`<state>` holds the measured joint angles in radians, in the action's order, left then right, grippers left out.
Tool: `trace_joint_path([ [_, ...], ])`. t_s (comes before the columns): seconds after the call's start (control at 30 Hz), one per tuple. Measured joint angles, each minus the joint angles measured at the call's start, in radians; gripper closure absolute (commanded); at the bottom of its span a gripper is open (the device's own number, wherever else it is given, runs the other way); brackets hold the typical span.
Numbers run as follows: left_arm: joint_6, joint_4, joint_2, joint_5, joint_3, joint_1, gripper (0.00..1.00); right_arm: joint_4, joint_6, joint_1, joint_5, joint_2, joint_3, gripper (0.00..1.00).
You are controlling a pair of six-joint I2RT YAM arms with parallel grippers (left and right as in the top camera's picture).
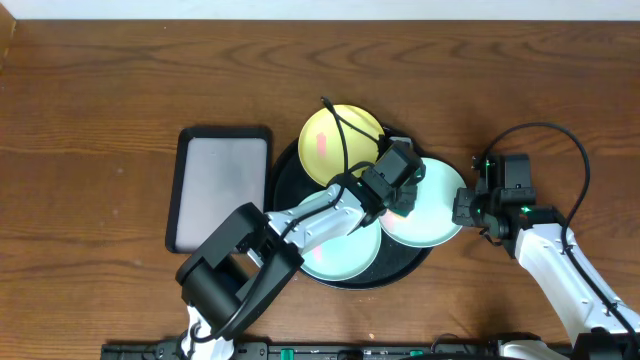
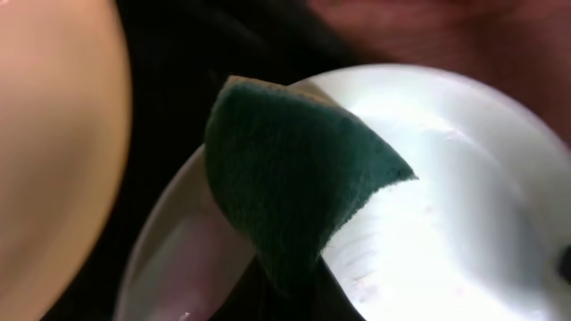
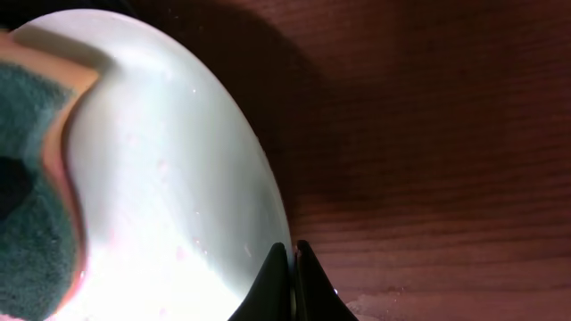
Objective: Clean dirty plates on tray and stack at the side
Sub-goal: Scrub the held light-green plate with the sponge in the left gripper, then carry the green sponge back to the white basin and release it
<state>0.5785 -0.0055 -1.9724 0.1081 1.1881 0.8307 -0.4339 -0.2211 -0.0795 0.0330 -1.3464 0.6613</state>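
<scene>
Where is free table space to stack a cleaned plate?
Bare wood lies left of the rectangular tray, and at the far right, beyond the right gripper. The round black tray is crowded with three plates and the left gripper.

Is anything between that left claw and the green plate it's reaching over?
Only the green sponge, which the left gripper holds against the mint plate. Nothing else visible stands between them. The right gripper pinches the plate's rim directly.

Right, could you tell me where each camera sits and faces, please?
Overhead: above the table, facing down; tray, plates, both arms show.
Left wrist: on left arm, facing down at sponge on mint plate; no fingers visible.
Right wrist: on right arm, facing that plate's rim; right hand pinches it.
Shared: wrist views both show sponge, plate.
</scene>
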Motion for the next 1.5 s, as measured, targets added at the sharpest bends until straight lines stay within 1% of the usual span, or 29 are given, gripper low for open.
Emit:
trace_joint_path([
  [0.13, 0.000, 0.141, -0.003, 0.133, 0.000, -0.009, 0.93, 0.000, 0.000, 0.000, 0.000, 0.000, 0.000, 0.99],
  [0.2, 0.000, 0.175, 0.003, 0.198, 0.001, -0.010, 0.92, 0.000, 0.000, 0.000, 0.000, 0.000, 0.000, 0.99],
  [0.3, 0.000, 0.163, 0.024, 0.261, 0.001, -0.009, 0.93, 0.000, 0.000, 0.000, 0.000, 0.000, 0.000, 0.99],
  [0.43, -0.001, 0.084, 0.093, 0.278, 0.001, -0.020, 0.92, 0.000, 0.000, 0.000, 0.001, 0.000, 0.000, 0.99],
  [0.5, -0.001, 0.021, 0.148, 0.265, 0.001, -0.035, 0.93, 0.000, 0.000, 0.000, 0.001, 0.000, 0.000, 0.99],
  [0.7, -0.004, -0.281, 0.338, 0.176, 0.003, -0.145, 0.93, -0.003, 0.000, 0.000, 0.001, 0.000, -0.001, 0.99],
  [0.87, -0.031, -0.545, 0.464, 0.086, 0.005, -0.286, 0.93, -0.005, 0.000, 0.000, -0.001, 0.000, -0.002, 0.98],
  [1.07, -0.109, -0.783, 0.571, -0.061, 0.005, -0.478, 0.93, -0.008, 0.000, 0.000, -0.003, 0.000, -0.002, 0.98],
  [1.2, -0.188, -0.864, 0.581, -0.142, 0.004, -0.612, 0.92, -0.007, 0.000, 0.000, -0.003, 0.000, -0.002, 0.98],
  [1.33, -0.257, -0.864, 0.566, -0.175, -0.006, -0.702, 0.93, -0.007, 0.000, 0.000, -0.003, 0.000, -0.002, 0.98],
  [1.5, -0.319, -0.829, 0.496, -0.191, -0.043, -0.754, 0.93, -0.007, 0.000, 0.000, -0.003, 0.000, -0.002, 0.98],
])
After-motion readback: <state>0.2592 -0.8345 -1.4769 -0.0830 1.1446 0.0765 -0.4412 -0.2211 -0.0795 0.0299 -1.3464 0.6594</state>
